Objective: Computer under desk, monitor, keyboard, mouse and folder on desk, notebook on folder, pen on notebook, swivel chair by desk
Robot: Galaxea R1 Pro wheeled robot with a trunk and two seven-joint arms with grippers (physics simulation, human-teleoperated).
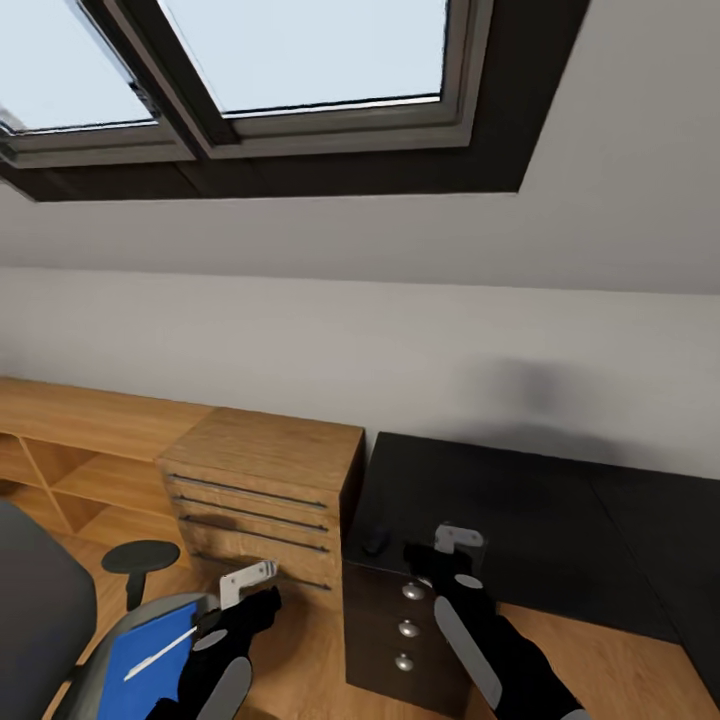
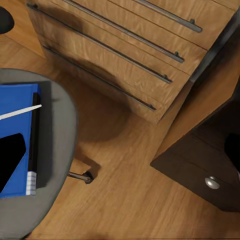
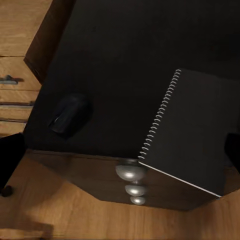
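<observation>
The blue folder lies on the swivel chair's grey seat, and the white pen rests across it. My left gripper hangs open just right of the seat, over the floor. The black mouse sits near the desk's left front corner. A grey spiral notebook sits at the desk's front edge, one corner past it and over the drawer knobs. My right gripper is open above it, its fingers wide apart. Computer, monitor and keyboard are out of view.
A light wood dresser with long handles stands against the desk's left side, with low wooden shelving further left. The chair's back and a black armrest stand at the lower left. Wood floor lies between chair and drawer unit.
</observation>
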